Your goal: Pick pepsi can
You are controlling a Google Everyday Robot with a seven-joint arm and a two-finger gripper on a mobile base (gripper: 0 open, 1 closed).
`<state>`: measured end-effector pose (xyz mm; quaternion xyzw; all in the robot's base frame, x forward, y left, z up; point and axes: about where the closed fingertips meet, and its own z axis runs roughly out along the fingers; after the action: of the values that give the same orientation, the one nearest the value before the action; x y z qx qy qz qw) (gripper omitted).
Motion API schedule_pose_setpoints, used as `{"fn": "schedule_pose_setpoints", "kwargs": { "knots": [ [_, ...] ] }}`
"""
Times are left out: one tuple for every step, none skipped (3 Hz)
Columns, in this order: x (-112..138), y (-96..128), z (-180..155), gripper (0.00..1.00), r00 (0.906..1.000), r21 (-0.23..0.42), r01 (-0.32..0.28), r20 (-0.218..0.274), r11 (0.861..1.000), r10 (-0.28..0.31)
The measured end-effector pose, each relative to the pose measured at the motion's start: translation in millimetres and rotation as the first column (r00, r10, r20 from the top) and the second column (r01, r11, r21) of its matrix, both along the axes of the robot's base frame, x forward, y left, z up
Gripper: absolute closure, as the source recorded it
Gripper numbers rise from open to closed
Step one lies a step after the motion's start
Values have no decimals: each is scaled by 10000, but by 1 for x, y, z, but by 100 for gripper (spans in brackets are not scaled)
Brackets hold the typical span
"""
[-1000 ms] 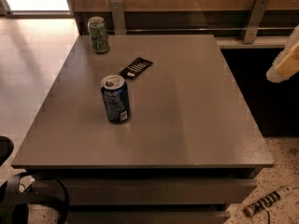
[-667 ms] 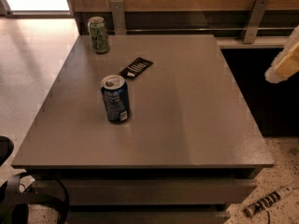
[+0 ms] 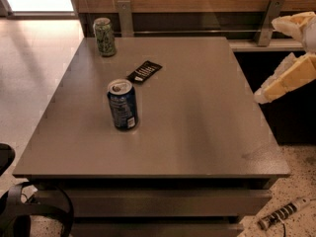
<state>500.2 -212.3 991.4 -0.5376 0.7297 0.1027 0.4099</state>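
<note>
The pepsi can (image 3: 122,104) is dark blue with a silver top and stands upright on the grey table (image 3: 197,122), left of the middle. My gripper (image 3: 265,60) is at the right edge of the view, beyond the table's right side and well apart from the can. Its two pale yellow fingers (image 3: 289,79) are spread apart with nothing between them.
A pale green patterned can (image 3: 104,36) stands at the table's back left corner. A flat black packet (image 3: 144,71) lies between the two cans. A wooden wall with metal brackets (image 3: 269,21) runs behind the table. A power strip (image 3: 281,215) lies on the floor at lower right.
My gripper has come a little further into view from the right, so its upper finger now shows too. The cans and the packet have not moved.
</note>
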Motion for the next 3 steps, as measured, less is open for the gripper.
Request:
{"fn": "schedule_pose_setpoints", "kwargs": {
  "knots": [
    [11, 33, -36, 0, 9945, 1909, -1039, 56, 9761, 1047],
    [17, 53, -52, 0, 9865, 2788, -1604, 122, 9469, 1635],
    [17, 57, -54, 0, 9855, 2884, -1661, 147, 9430, 1690]
  ]
}}
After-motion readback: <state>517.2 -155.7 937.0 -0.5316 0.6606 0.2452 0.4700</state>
